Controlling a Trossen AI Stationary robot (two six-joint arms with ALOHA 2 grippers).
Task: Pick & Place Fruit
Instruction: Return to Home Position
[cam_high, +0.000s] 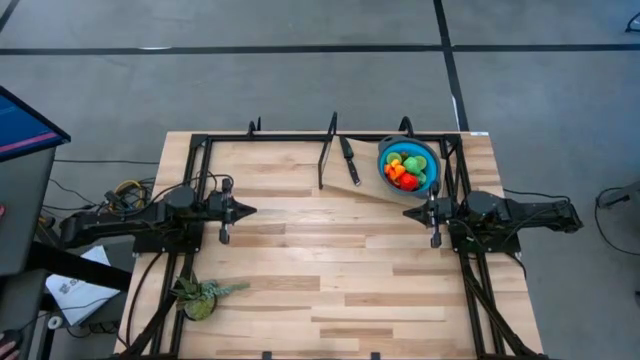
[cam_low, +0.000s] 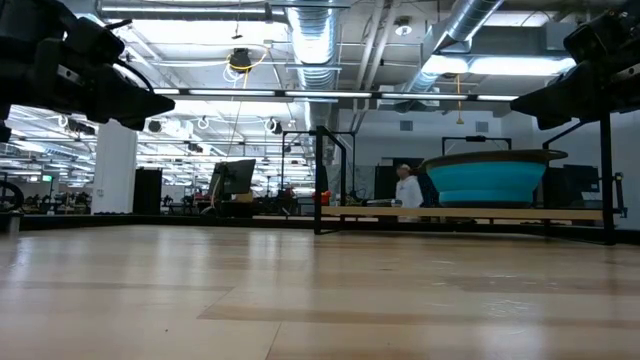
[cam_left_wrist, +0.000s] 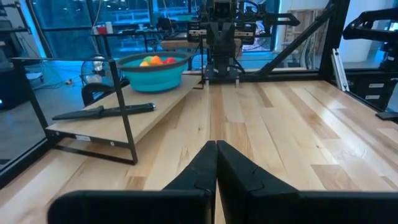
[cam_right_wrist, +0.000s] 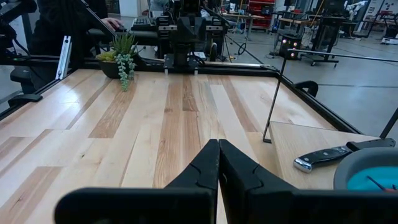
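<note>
1. Seen from above, the left gripper (cam_high: 247, 211) hangs over the table (cam_high: 330, 280) at about 9 o'clock from the table's middle. It points toward 3 o'clock.
2. In its own wrist view the left gripper (cam_left_wrist: 216, 144) has its two dark fingers pressed together with nothing between them.
3. The right gripper (cam_high: 408, 212) sits at about 3 o'clock from the table's middle and points toward 9 o'clock, so the two arms face each other across bare wood, well apart.
4. The right gripper (cam_right_wrist: 218, 142) is likewise pressed together and holds nothing.
5. The fruit (cam_high: 405, 170) lies heaped inside the blue bowl (cam_high: 382, 158) in red, orange, yellow and bright green. The bowl is at about 1 o'clock from the table's middle.
6. The bowl stands on a raised wooden board (cam_high: 372, 186) carried by a black frame. In the low view the bowl (cam_low: 487, 180) shows clearly above the table top.
7. From the left wrist, orange and red pieces of fruit (cam_left_wrist: 157, 60) show above the bowl's rim (cam_left_wrist: 152, 78).
8. A black-handled knife (cam_high: 349, 162) lies on the same board at 9 o'clock from the bowl, near it but not touching.
9. The right gripper is just at 6 o'clock from the bowl, off the board's near edge.
10. A spiky green plant (cam_high: 200, 297) stands at about 8 o'clock from the table's middle, near the left arm's base.
11. In the low view a person (cam_low: 407, 188) in white shows far back in the room.
</note>
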